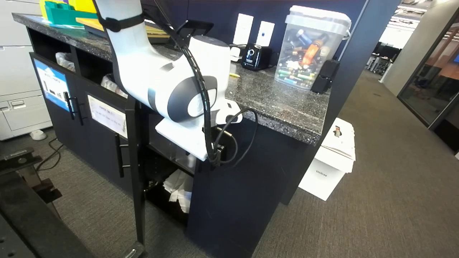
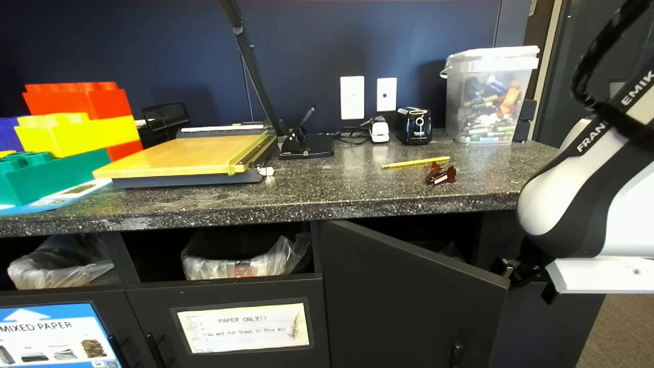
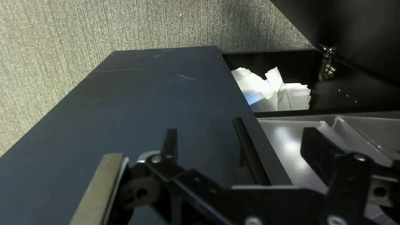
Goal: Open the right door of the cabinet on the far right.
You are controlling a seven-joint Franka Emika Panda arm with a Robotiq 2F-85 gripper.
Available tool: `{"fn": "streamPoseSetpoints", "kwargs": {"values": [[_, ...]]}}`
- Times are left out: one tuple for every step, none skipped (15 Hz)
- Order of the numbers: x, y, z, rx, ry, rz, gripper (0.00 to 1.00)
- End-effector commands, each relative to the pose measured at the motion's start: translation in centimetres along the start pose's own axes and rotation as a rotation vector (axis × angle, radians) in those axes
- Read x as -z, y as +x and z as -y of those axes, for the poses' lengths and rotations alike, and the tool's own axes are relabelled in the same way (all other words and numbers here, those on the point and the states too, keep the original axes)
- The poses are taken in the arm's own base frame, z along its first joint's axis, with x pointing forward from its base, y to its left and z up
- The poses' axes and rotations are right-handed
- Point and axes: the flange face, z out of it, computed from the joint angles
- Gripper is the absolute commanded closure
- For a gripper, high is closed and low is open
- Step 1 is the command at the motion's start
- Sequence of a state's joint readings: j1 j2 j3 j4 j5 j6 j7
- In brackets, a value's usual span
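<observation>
Fingers (image 3: 171,141) parted, the tool (image 3: 243,139) frames the right door's (image 3: 156,103) handle (image 3: 251,151) (clear only in the wrist view).

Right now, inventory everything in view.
cabinet: one, dark navy, under countertop
right door: one, navy, cabinet front
handle: one, black, right door
left door: one, dark, standing open
signs: two, cream and blue, left of cabinet
bin liners: two, clear, above signs
papers: uncounted, white, inside cabinet
toy bricks: several, multicoloured, countertop
paper cutter: one, yellow-topped, countertop
pen or pencil: one, yellow, countertop
staple remover: one, reddish, countertop
tub: one, clear, countertop
small devices: several, mostly black, countertop
wall plates: two, white, above countertop
box: one, white, floor
robot arm: one, white and black, near countertop
tool: one, black, open by right door
</observation>
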State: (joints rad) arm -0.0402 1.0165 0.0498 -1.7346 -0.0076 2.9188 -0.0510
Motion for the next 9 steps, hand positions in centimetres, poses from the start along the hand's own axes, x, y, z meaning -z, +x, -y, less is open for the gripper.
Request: {"fn": "streamPoseSetpoints", "kwargs": {"values": [[-1.0, -0.5, 0.6, -0.001, 0.047, -0.099, 0.0], [-1.2, -0.9, 0.5, -0.012, 0.068, -0.136, 0.0], [-1.4, -1.2, 0.5, -0.019, 0.082, -0.167, 0.0], [-1.7, -1.9, 0.2, -0.022, 0.1, -0.212, 0.0], [-1.7, -2.4, 0.0, -0.022, 0.117, -0.26, 0.0], [-1.7, -3.0, -0.3, -0.02, 0.133, -0.302, 0.0], [-1.7, -3.7, -0.6, -0.013, 0.148, -0.344, 0.0], [-1.7, -4.4, -0.9, -0.001, 0.165, -0.384, 0.0], [-1.6, -5.0, -1.2, 0.009, 0.179, -0.415, 0.03]]}}
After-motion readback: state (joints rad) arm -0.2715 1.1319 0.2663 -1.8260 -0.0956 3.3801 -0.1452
